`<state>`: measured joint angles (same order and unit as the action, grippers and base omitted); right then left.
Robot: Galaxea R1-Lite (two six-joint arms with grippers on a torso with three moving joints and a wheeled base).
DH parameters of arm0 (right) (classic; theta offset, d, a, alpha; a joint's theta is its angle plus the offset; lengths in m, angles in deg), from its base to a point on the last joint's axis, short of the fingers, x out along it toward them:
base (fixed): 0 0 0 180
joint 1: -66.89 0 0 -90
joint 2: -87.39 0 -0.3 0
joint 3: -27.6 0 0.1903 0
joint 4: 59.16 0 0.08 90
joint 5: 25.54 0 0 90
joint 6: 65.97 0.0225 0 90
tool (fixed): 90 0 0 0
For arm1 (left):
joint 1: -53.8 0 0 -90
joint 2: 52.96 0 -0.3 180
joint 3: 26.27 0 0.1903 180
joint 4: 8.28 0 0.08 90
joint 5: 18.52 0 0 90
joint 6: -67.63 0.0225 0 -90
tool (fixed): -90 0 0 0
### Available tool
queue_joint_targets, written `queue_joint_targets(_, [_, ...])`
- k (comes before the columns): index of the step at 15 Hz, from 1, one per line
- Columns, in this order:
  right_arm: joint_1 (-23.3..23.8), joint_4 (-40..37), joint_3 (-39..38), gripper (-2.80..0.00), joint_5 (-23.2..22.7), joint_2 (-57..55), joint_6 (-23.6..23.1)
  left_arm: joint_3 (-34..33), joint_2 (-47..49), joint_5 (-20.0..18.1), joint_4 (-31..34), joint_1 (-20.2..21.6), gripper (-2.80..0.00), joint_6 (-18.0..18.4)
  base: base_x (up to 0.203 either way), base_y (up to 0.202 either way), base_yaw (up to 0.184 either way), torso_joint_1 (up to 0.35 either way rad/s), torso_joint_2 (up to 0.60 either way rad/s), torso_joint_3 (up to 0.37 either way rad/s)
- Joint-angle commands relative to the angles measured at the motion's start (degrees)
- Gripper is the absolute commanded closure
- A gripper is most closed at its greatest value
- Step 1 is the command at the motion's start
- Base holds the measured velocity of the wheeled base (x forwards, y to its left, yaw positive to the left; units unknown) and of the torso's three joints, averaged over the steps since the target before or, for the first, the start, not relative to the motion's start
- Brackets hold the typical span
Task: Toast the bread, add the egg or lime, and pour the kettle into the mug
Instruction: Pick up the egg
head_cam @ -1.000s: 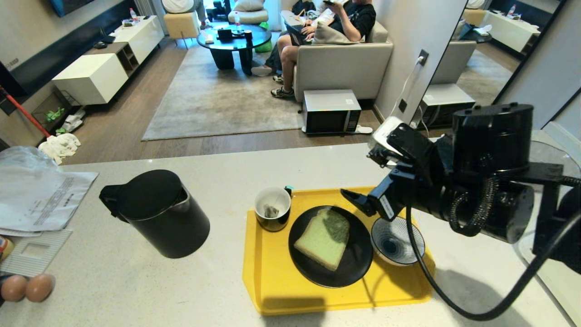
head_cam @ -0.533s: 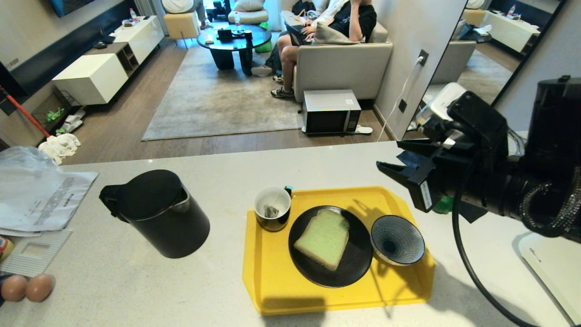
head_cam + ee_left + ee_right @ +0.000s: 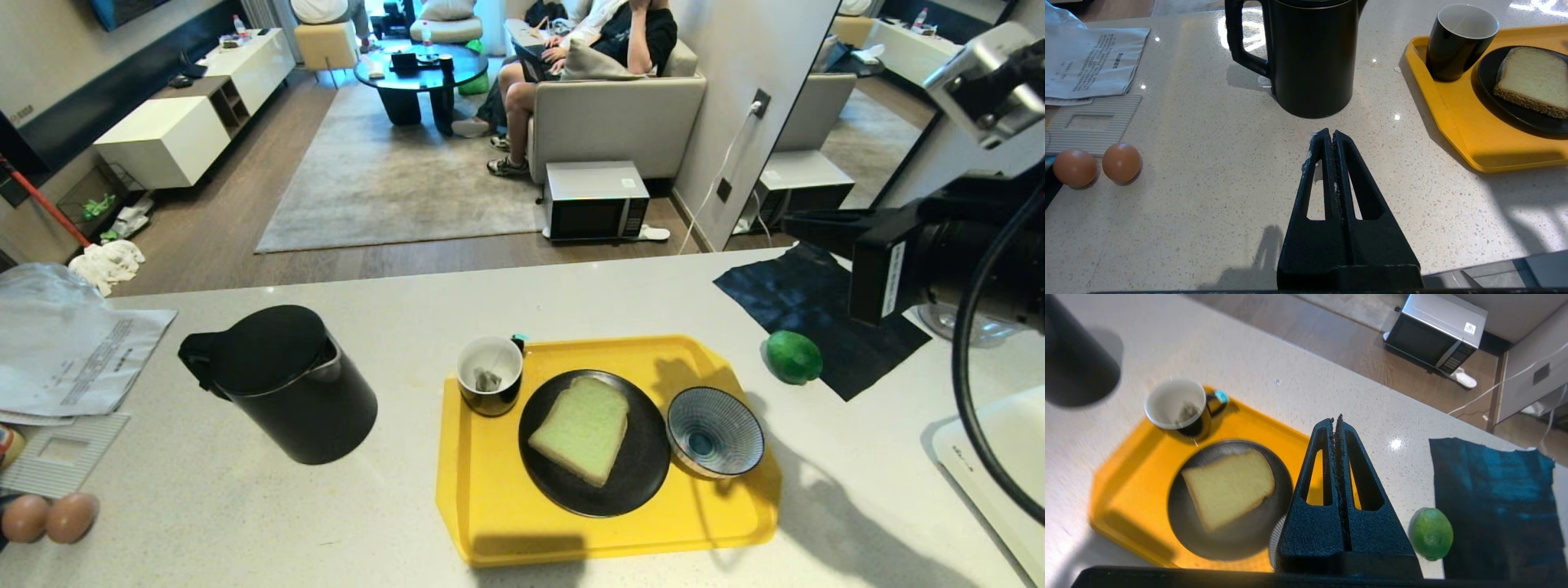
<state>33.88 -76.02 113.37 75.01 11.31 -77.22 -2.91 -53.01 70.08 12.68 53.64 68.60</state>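
Observation:
The pale green bread [image 3: 581,429] lies on a black plate [image 3: 641,482] on a yellow tray [image 3: 506,523]. The black mug [image 3: 490,376], with a tea bag inside, stands at the tray's far left corner. The black kettle [image 3: 282,384] stands on the counter left of the tray. The lime [image 3: 793,357] rests on the counter right of the tray, at the edge of a dark cloth [image 3: 816,302]. My right gripper [image 3: 790,222] hangs shut and empty, high above the cloth. My left gripper [image 3: 1330,132] is shut and empty, just short of the kettle [image 3: 1310,57]. The eggs are in view.
A blue-striped bowl [image 3: 716,441] sits on the tray beside the plate. Two plain brown eggs [image 3: 49,517] lie at the counter's near left, with papers [image 3: 73,351] behind them. A white appliance [image 3: 996,457] fills the near right corner. A person sits on a sofa beyond the counter.
My right gripper pulled back from above the plate and bowl, up and to the right, and its fingers went from open to shut. The lime and cloth came into view.

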Motion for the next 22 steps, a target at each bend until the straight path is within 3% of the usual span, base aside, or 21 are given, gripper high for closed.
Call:
queue_joint_targets(1, [0.22,-2.4,3.23,0.0,1.38,1.23,3.79,-0.97,-0.04,0.0,-0.05,0.05,0.0,0.0,0.0,0.0,0.0,0.0,0.0,0.0])
queue_joint_targets(4, [2.0,-9.77,7.85,0.0,4.88,1.83,8.98,-0.97,-0.04,0.0,-0.05,0.0,0.0,0.0,0.0,0.0,0.0,0.0,0.0,0.0])
queue_joint_targets(9, [7.4,-10.55,12.23,0.0,4.92,2.54,9.41,-0.97,-0.04,0.0,-0.05,-0.02,0.0,0.0,0.0,0.0,0.0,0.0,0.0,0.0])
queue_joint_targets(17, [14.2,-10.59,9.65,0.0,5.1,11.47,10.0,-0.97,-0.04,0.0,-0.05,-0.02,0.0,0.0,0.0,0.0,0.0,0.0,0.0,0.0])
queue_joint_targets(22, [17.78,-12.69,0.25,0.0,5.03,27.99,10.41,-0.97,-0.04,0.0,-0.05,-0.02,0.0,0.0,0.0,0.0,0.0,0.0,0.0,0.0])
